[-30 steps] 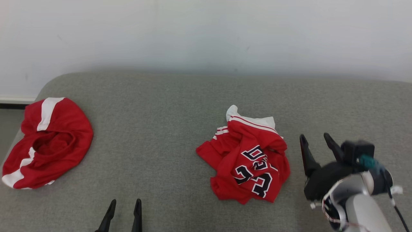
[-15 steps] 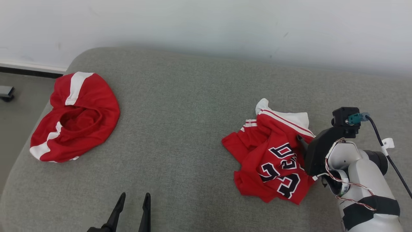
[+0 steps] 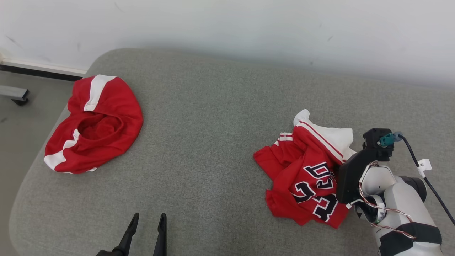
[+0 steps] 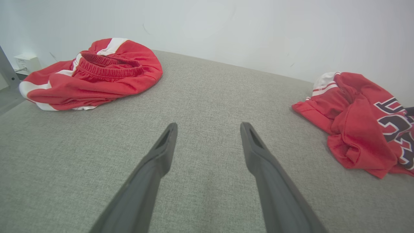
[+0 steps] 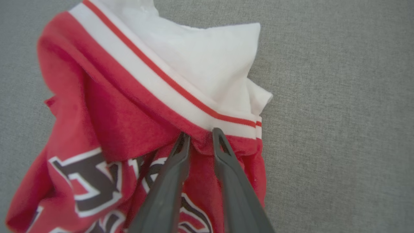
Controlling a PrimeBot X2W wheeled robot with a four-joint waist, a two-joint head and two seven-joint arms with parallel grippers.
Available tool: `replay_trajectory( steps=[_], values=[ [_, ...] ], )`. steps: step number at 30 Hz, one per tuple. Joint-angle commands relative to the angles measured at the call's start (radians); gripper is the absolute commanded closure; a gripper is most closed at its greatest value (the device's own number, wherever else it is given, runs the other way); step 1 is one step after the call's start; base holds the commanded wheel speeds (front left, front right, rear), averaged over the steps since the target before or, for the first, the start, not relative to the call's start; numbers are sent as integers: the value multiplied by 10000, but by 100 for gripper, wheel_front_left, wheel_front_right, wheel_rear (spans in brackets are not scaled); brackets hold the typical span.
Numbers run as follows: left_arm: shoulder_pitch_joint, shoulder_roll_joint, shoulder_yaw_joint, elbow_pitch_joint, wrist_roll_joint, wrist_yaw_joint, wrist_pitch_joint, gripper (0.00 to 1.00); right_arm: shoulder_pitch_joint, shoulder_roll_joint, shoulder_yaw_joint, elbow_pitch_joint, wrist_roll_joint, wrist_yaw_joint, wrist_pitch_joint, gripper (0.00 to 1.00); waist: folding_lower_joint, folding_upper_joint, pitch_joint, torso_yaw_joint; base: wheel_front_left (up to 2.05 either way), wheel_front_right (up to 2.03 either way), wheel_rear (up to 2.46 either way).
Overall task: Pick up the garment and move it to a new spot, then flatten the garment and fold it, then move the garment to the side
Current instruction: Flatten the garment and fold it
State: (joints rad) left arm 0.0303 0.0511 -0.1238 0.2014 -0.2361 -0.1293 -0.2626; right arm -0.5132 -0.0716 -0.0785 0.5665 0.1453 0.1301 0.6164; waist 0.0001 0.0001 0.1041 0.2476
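Crumpled red jersey (image 3: 305, 177): dark white-edged lettering, not legible.

Garment (image 3: 298, 167): red, white neck band carrying a thin red stripe, white inner lining, black characters outlined in white.
Shorts (image 3: 110, 106): red, white side stripes.
Bench (image 3: 213, 142): mottled grey weave.
Wall (image 3: 227, 25): plain white.

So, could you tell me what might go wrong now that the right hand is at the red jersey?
The right hand pinches only a small fold of the jersey beside its white band, so the fabric may slip out on lifting. The jersey is crumpled, so it may hang bunched and land just as tangled.
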Motion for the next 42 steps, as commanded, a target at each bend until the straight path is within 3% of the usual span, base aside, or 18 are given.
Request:
replay_trajectory(
  steps=[1,15,23,33,42],
  values=[
    [-66,-12,22,36,54,-13,-34,0,172,-120,55,-51,93,12,-79,100,-1,-1,-123,-11,0,0,0],
    [322,-13,160,112,61,-13,-36,0,863,-727,278,-1035,220,12,-1196,100,-1,-1,-807,-205,0,0,0],
    [442,-13,264,30,46,-12,-36,0,617,-718,358,-2135,471,12,-1857,100,-1,-1,-938,-450,0,0,0],
    [380,-13,271,-36,-88,-8,-36,0,-931,-609,2129,-3865,1490,12,-2445,100,-1,-1,-870,-727,0,0,0],
    [192,-13,164,-34,-144,7,-36,0,-2905,-320,3368,-4144,2296,12,-3399,100,-1,-1,-716,-632,0,0,0]
  ],
)
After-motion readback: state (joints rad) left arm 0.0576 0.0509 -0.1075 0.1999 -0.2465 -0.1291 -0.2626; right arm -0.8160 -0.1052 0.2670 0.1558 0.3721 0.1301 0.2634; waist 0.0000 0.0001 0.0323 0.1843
